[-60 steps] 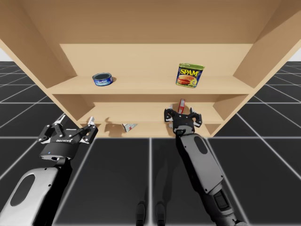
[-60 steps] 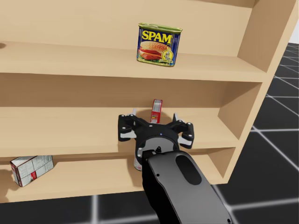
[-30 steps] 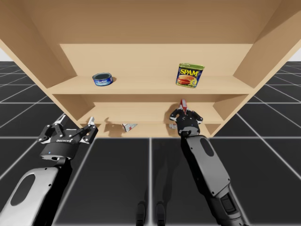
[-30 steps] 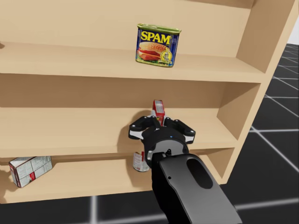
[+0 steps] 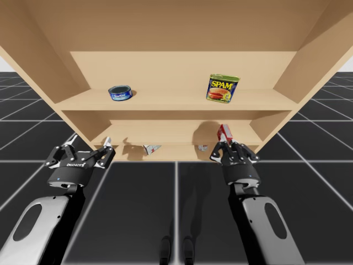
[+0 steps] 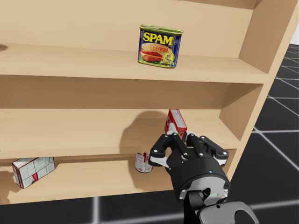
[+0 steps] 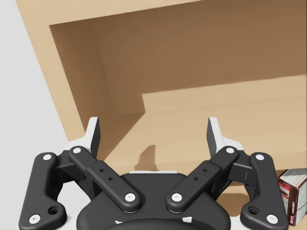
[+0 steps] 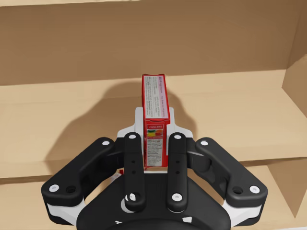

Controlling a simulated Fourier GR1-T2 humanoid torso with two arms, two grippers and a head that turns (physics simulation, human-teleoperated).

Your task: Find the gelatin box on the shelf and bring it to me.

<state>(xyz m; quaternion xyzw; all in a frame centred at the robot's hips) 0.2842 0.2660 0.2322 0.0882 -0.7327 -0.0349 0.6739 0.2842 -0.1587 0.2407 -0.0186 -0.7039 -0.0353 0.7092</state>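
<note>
Wooden three-tier shelf (image 5: 176, 105) over a black grid floor (image 5: 138, 193).

Change: the right gripper (image 8: 155, 140) was splayed at the slim red cardboard gelatin box (image 8: 155, 103) on the middle board a second ago. Half a second ago it closed round the box. Now it has pulled back toward the lower right of the high view, taking the box with it.

Its fingers pinch the box from both sides, low on its body. The box sits right of centre in the head view, tilted a little, and looks clear of the board.

The left gripper (image 7: 156, 136) is unchanged at lower left of the high view, fingers spread wide with nothing between them. The blue-and-yellow rectangular can (image 5: 223, 89) and the flat blue round tin (image 5: 119, 93) on the top board haven't moved.

Read: grasp done, extraction underway, carry-back and handover remain. The grip is low, so watch for the box tipping.
</note>
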